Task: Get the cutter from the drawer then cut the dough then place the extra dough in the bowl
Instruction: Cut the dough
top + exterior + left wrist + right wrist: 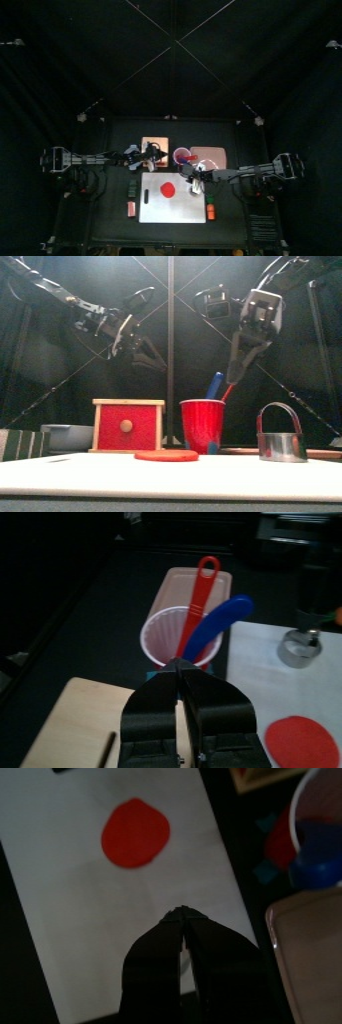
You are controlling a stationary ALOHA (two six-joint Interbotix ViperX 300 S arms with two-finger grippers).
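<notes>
Left gripper point(178, 664) hangs in the air over the back-middle of the table, above the right side of the wooden box. Its fingers are pressed together with only a hairline gap and hold nothing. Right gripper point(183, 914) is also up in the air, over the white cutting board point(171, 471) near the board's right half, with fingers pressed together and empty. The cutter point(281, 441), round metal with a wire handle, stands upright on the board toward its right edge, apart from both grippers. The dough point(166, 455), a flat red disc, lies whole on the board near its back edge, left of the cutter and not touching it. The wooden box point(128, 425) sits behind the board toward the table's back-left, its red drawer front facing the table's front edge. The red cup is just beside the box on the box's right. A blue knife point(214, 384) and a red knife point(203, 587) stick out of the cup, both leaning toward the table's right edge. The pink tray point(201, 582) lies flat at the back of the table, just right of the cup. The bowl point(64, 436), blue-grey, sits near the table's left edge, left of the box and off the board. Left arm comes in from the left edge and right arm from the right edge, and neither touches anything on the table.
</notes>
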